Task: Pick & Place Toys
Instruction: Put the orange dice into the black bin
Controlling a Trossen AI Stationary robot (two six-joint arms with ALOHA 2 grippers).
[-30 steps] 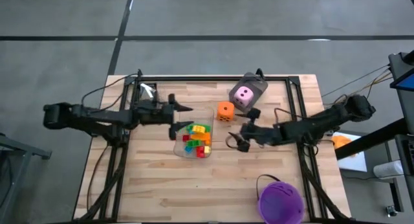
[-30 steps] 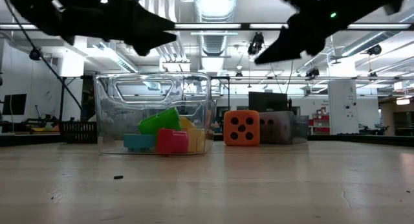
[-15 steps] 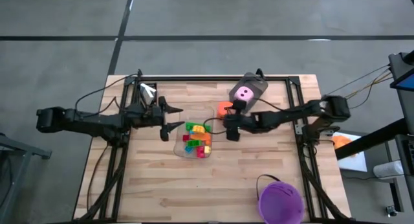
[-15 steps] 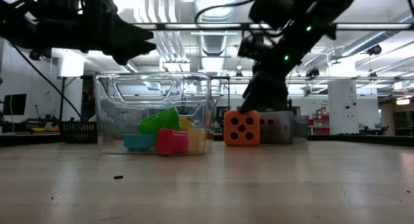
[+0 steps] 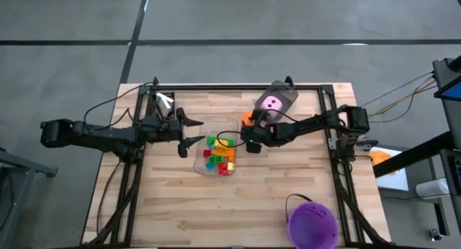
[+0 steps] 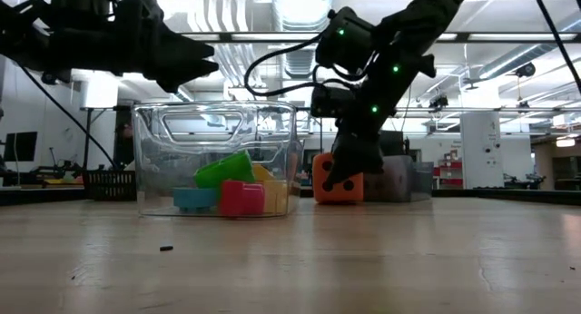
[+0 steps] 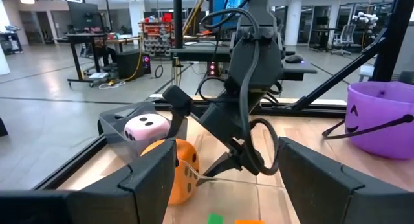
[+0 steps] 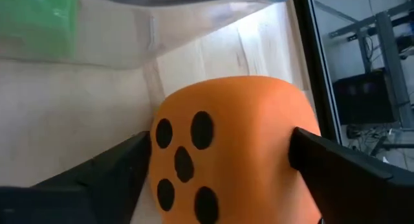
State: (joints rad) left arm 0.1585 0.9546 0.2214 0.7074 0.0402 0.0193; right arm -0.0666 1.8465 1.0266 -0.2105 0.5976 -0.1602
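Orange die point(image 5: 248, 119) at table centre, straddled by right gripper point(image 5: 251, 136), fingers spread, unclenched. Clear bin point(image 5: 232, 128) crowding at 9 o'clock, grey bin point(image 5: 282, 96) at 1. Left gripper point(image 5: 193, 130) spread, empty, beyond.

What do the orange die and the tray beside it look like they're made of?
The orange die, between the right gripper's fingers, looks like soft foam or matte rubber: rounded corners, no shine, though that's a guess. The tray looks like rigid clear plastic: see-through walls with bright glints, bricks visible inside.
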